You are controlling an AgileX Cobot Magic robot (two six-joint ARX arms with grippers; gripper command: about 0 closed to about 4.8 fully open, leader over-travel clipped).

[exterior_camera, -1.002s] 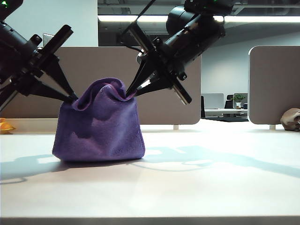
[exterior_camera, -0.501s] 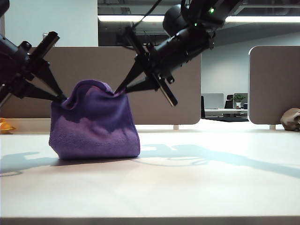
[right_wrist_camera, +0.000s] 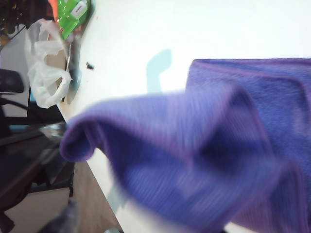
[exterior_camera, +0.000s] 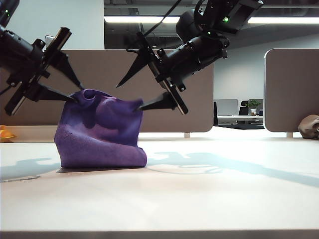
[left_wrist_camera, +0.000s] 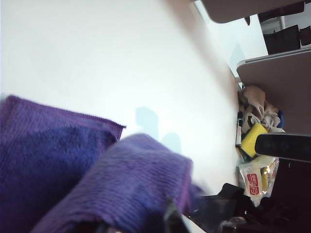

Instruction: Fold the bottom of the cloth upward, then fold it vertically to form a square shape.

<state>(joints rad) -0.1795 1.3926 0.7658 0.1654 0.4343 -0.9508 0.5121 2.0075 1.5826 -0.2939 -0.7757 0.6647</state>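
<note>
Purple cloth [exterior_camera: 101,130] heaped on the white table [exterior_camera: 199,194], base flat, top bunched into two raised peaks. Left gripper [exterior_camera: 75,92] at the cloth's left peak, jaws spread apart, lower fingertip touching or nearly touching the fabric, upper one at its top edge; holding nothing, as far as can be made out. Right gripper [exterior_camera: 130,94] at the cloth's right peak, jaws gaping wide, lower fingertip at the fabric's edge, upper one well above it, nothing clamped between. In the left wrist view, cloth [left_wrist_camera: 92,174] blurred and close, hem visible against the table. In the right wrist view, cloth [right_wrist_camera: 204,160] likewise blurred, a fold drooping. Brownish lump [exterior_camera: 309,127] well apart from the cloth, at the far right.
</note>
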